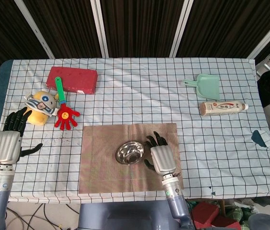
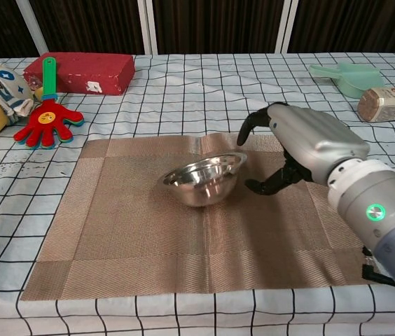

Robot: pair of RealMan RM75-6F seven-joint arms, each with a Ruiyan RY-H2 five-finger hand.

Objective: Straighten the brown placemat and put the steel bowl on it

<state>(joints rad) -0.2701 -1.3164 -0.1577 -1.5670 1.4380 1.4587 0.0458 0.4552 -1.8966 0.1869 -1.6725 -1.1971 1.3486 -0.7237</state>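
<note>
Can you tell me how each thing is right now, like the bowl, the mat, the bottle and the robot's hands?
Steel bowl: upright on the mat, nothing holding it.
Brown placemat: flat and straight on the table.
Right hand: open, beside the bowl, not touching it.
Left hand: open, holding nothing.
Bottle: lying on its side.
Dustpan: lying flat.
Hand clapper: leaning with its handle on the red box.

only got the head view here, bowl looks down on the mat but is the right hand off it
Observer: Yes. In the chest view the right hand has its fingers spread beside the steel bowl, with a gap between them.
Operator: bowl sitting flat?
Observer: Not quite; the chest view shows its rim tilted, higher on the side toward the hand.
Operator: mat flat?
Observer: The chest view shows a slight ridge in the brown placemat at its far edge, behind the bowl.
</note>
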